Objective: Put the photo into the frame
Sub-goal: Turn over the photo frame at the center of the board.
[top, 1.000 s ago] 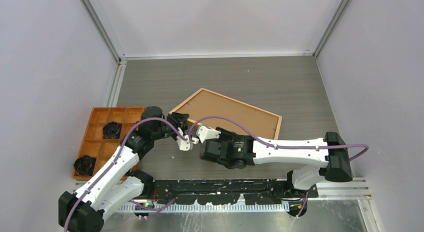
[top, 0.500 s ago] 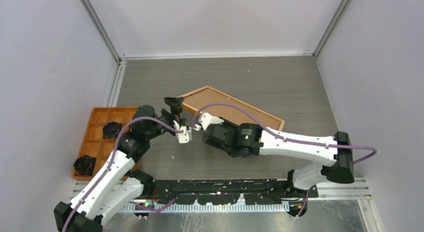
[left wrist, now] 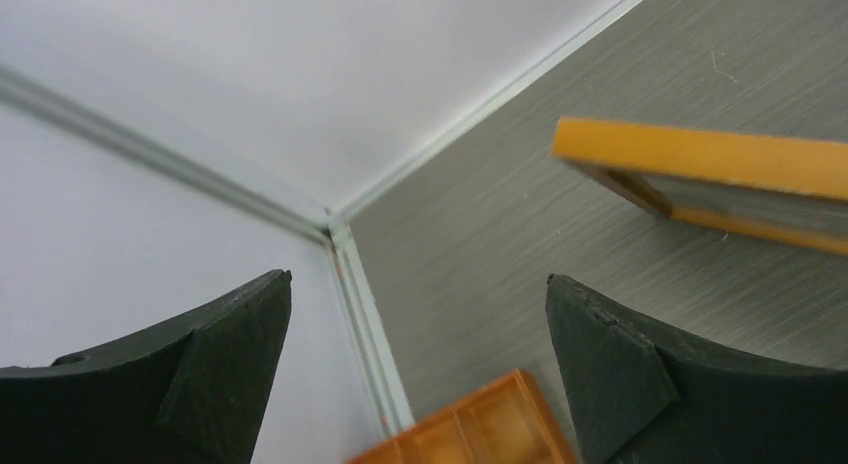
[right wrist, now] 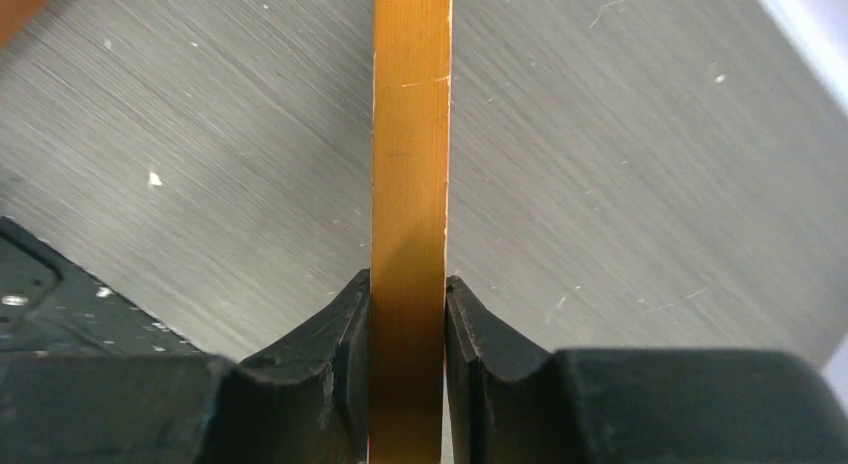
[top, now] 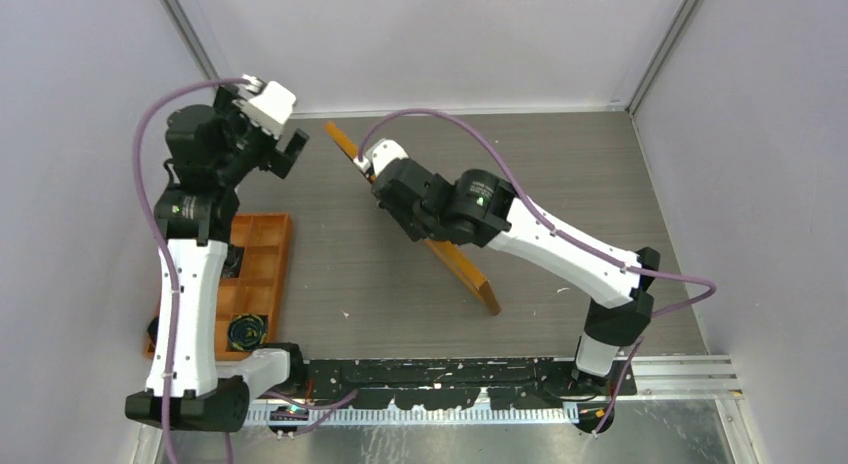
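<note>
Orange-brown wood is standing almost on edge in the overhead view. The frame (top: 465, 272) is leaning steeply, its low corner seemingly resting on the counter (top: 580, 164) and its upper long rail pinched near the middle in the right hand (top: 366, 168). The left hand (top: 270, 134) is hanging raised near the back left corner, well apart from the frame, with its jaws spread wide and carrying nothing. An orange tray (top: 262, 274) is lying at the left edge. The photo is not showing anywhere, so I cannot tell where it is lying.

From the left wrist, wide-apart fingers (left wrist: 620, 374) are bracketing bare counter, one frame corner and a tray corner. This side is not placed to help if the frame tips.

From the right wrist, both pads (right wrist: 345, 334) are pressing on a single thin rail. That is the worry: a big frame hanging from one narrow pinch is likely to pivot, slip and slap down, or its low corner may skid along the counter. A photo lying beneath could then get struck or creased.
</note>
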{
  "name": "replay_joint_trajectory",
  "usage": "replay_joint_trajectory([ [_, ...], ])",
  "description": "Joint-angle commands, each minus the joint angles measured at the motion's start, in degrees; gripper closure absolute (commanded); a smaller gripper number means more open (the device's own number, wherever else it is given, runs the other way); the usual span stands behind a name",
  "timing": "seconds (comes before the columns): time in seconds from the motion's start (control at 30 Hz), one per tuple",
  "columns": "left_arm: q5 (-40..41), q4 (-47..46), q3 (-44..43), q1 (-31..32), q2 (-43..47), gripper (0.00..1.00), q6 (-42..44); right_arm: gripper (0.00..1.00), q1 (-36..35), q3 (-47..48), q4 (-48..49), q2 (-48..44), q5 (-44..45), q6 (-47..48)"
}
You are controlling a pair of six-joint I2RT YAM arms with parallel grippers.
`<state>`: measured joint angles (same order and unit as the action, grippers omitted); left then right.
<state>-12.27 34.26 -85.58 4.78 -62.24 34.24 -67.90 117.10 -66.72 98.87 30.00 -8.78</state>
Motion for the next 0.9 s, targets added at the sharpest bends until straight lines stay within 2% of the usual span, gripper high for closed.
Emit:
replay_joint_trajectory([
  [0.0,-6.8,9.9,-5.7,-7.3,-3.0,0.0,-13.2,0.91,4.6,13.3,-5.5,2.0,-9.7,-6.1],
  [0.13,-11.1,13.2,-8.1,-10.0,-4.7,0.0,-16.8,0.91,10.4,18.0,-8.1,3.6,-17.4,-9.8],
  [0.53,-18.4,13.4,-2.0,-12.5,-5.8,0.0,-20.2,0.92,28.1,6.8,-2.1,-2.6,-33.0,-15.1],
  [0.67,-21.0,17.3,-0.6,-12.5,-7.1,0.0,-18.0,0.92,32.5,-5.5,6.2,-7.6,-37.2,-17.0],
  [0.87,-21.9,23.7,1.0,-12.6,-12.3,0.0,-13.7,0.91,37.6,-36.3,28.7,-21.2,-39.7,-23.1],
])
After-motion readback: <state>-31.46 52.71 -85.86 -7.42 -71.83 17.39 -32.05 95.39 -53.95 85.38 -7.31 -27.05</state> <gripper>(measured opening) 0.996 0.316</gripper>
